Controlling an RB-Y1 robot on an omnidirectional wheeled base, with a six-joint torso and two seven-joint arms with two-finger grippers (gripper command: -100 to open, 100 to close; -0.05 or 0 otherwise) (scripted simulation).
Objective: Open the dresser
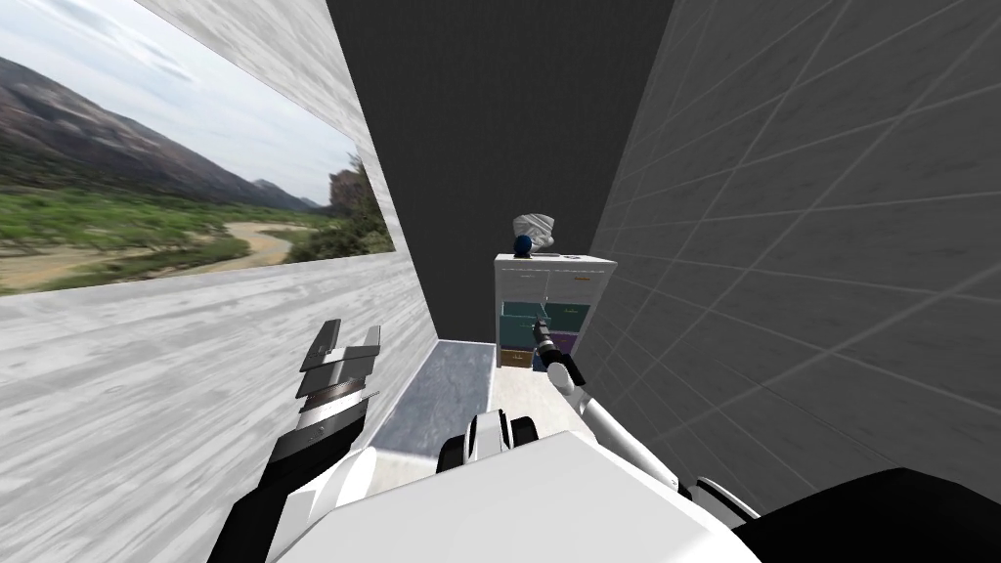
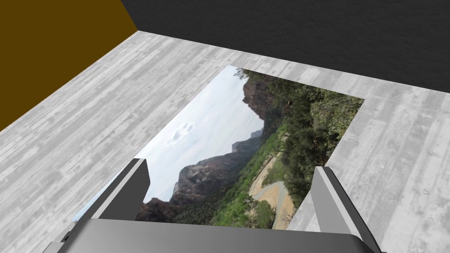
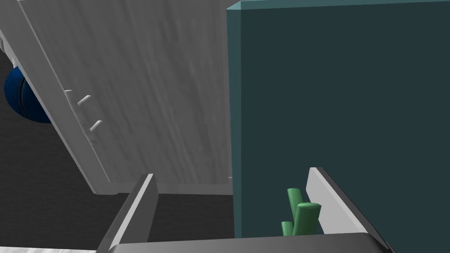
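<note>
A white dresser [image 1: 553,269] stands at the far end of a narrow passage, with teal, purple and tan drawers below its white top ones. Its left teal drawer [image 1: 518,323] juts out from the front. My right gripper [image 1: 541,337] is stretched out to that drawer. In the right wrist view the teal drawer front [image 3: 342,96] is close, and its green handle [image 3: 301,215] sits between my open right fingers [image 3: 230,175], beside one finger and not squeezed. My left gripper [image 1: 350,337] is raised by the left wall, and its fingers stand open [image 2: 230,166] with nothing between them.
A blue ball [image 1: 525,244] and a white crumpled object [image 1: 537,229] sit on the dresser top. A grey slab [image 1: 445,396] lies along the left wall. A dark tiled wall [image 1: 782,293] hems in the right side. A white drawer front with a small handle [image 3: 83,114] adjoins the teal one.
</note>
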